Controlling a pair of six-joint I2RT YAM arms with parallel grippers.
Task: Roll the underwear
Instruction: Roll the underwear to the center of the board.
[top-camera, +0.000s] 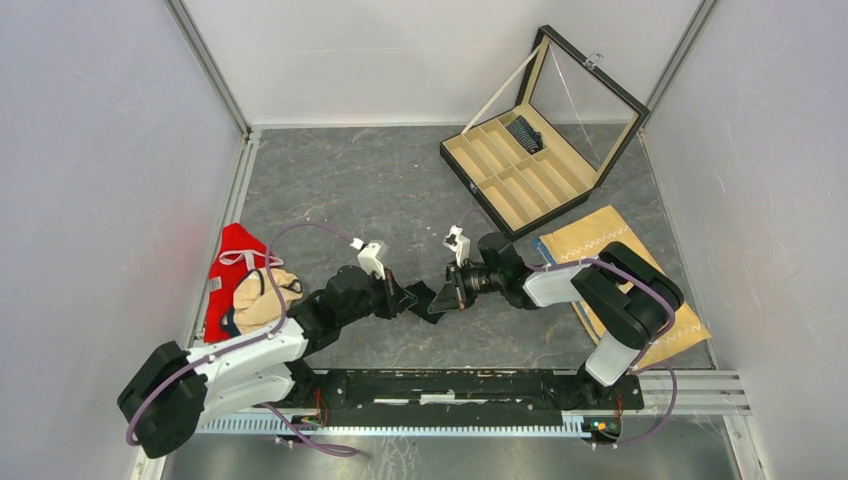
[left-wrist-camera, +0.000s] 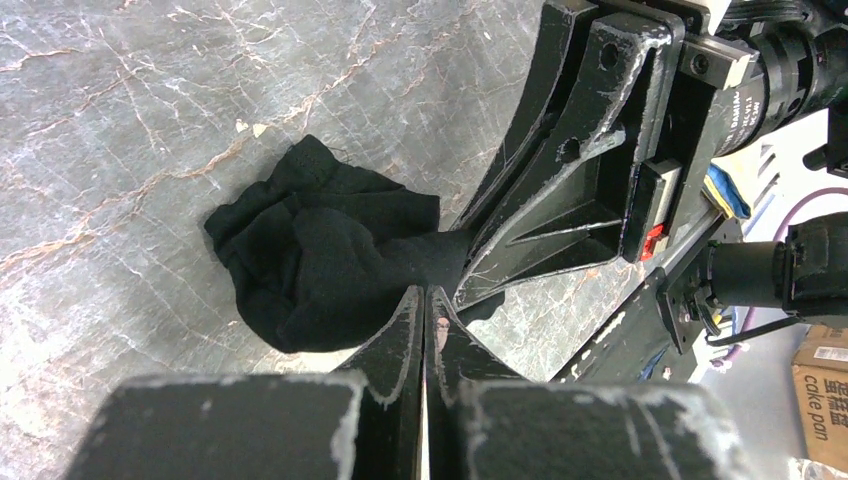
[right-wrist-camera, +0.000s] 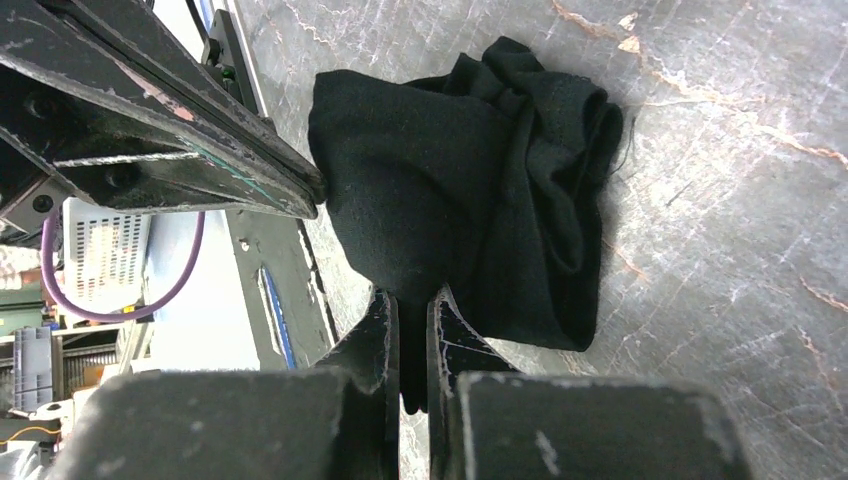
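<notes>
walls (top-camera: 90, 150): plain pale grey panels | table (top-camera: 350, 180): grey marbled top | frame: aluminium corner posts (top-camera: 210, 65)

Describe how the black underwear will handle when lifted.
Probably floppy: the underwear lies crumpled in soft folds. Likely light and thin, since the right tool pinches it with its fingers almost together. It should sag, not roll or slip.

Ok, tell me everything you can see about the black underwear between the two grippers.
The black underwear is plain, soft, matte fabric, crumpled into a loose bunch, not rolled. It sits over the grey marbled table, between the arms. The right gripper pinches an edge, shut on it; the left gripper is shut and empty.
</notes>
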